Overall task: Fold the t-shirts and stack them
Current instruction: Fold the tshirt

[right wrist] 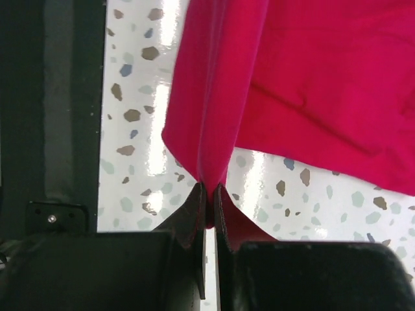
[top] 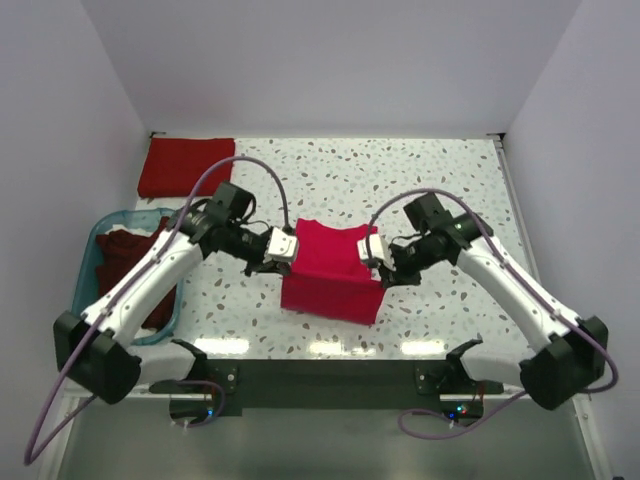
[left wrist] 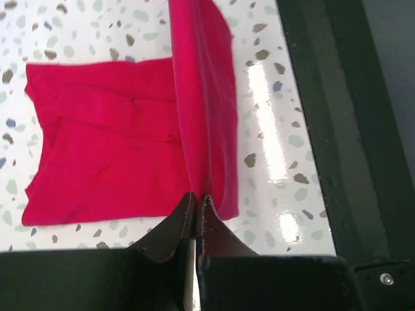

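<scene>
A bright crimson-pink t-shirt [top: 333,268] is held up between my two arms at the middle of the table, its lower part hanging toward the near edge. My left gripper [top: 283,252] is shut on its left edge, where the fabric [left wrist: 198,116] rises in a fold from the pinched fingertips [left wrist: 196,199]. On its right edge my right gripper [top: 377,256] is shut, cloth [right wrist: 214,97] bunched between the tips [right wrist: 209,189]. A folded darker red t-shirt [top: 183,165] lies at the far left corner. Maroon t-shirts [top: 130,262] fill the tub.
A translucent blue plastic tub [top: 92,250] stands at the left, beside the left arm. The black strip of the table's near edge [top: 320,375] runs below the shirt. White walls close in the table on three sides.
</scene>
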